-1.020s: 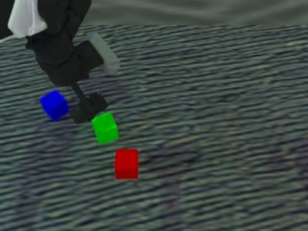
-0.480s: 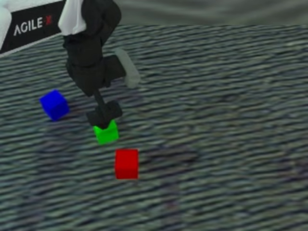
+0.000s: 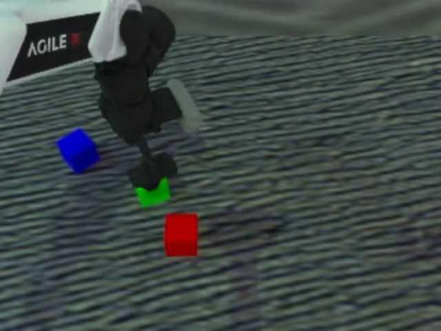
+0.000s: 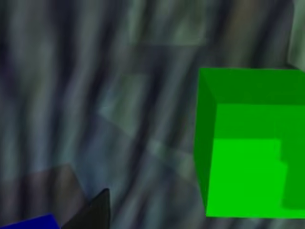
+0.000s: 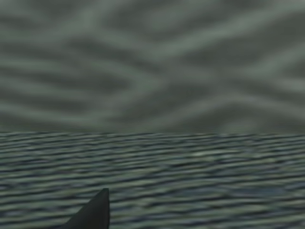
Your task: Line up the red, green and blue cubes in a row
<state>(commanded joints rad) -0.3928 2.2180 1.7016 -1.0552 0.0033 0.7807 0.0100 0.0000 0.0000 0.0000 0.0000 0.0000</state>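
Left pincer has descended onto the small bright-green solid cube (grip state indeterminable), so its grasp seems imminent.

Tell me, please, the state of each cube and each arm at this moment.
Green cube: on the table, partly covered by the left gripper right above it.
Blue cube: on the table, alone, untouched.
Red cube: on the table, alone, untouched.
Right arm: outside the top view; its wrist view shows only bare table.
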